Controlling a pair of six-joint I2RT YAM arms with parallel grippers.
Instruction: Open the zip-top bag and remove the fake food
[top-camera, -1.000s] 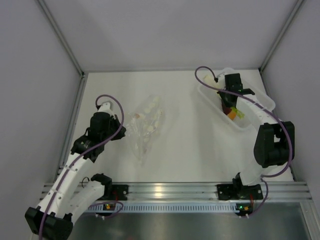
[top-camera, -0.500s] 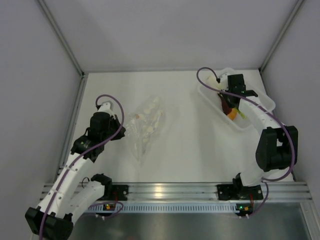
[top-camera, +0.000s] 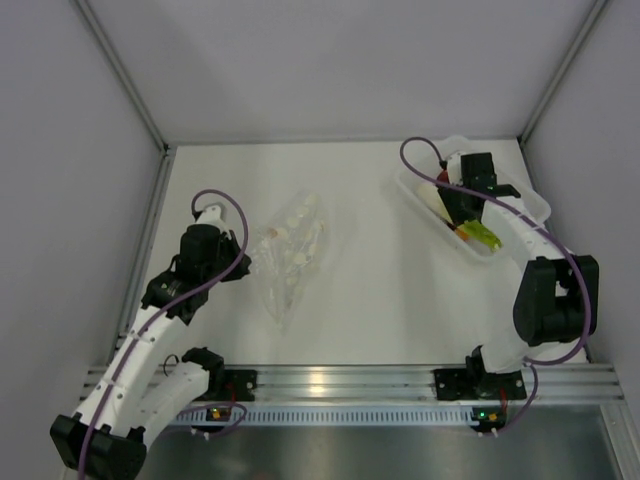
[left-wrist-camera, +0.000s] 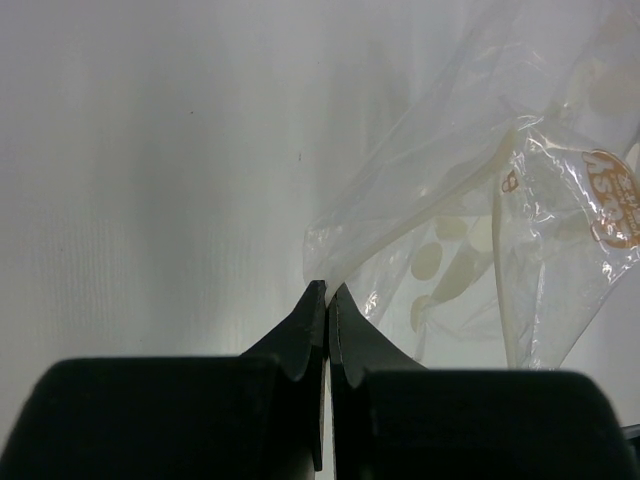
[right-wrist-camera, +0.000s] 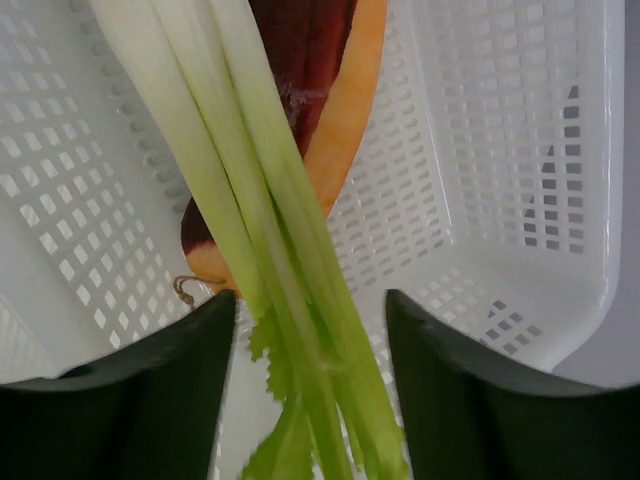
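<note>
your right gripper (right-wrist-camera: 308, 305) hangs low over the white perforated tray (right-wrist-camera: 500, 120), jaws apart and gripping nothing. the fake food lies in that tray, not in the bag. the green stalk (right-wrist-camera: 250, 200) sits on top, crossing over the orange and dark-red wedge (right-wrist-camera: 335, 110).

the relation to mind is this: the stalk's long axis runs straight through the gap between your open fingers, from the tray's far side toward the wrist, leafy end nearest the camera. it touches neither finger as far as the wrist view shows. so a straight lift should clear it — a sideways sweep would likely drag it across the wedge.

the zip-top bag (top-camera: 290, 262) hangs crumpled from your left gripper above the table (top-camera: 380, 290), well apart from the tray, on your left arm's side. its long axis runs roughly from near to far. the left gripper (left-wrist-camera: 327, 290) is clenched, tips together right at the bag's near-left corner — film is caught between them.

judged from how things lie, both pieces look to be out, and the right arm is the one nearer to them.
</note>
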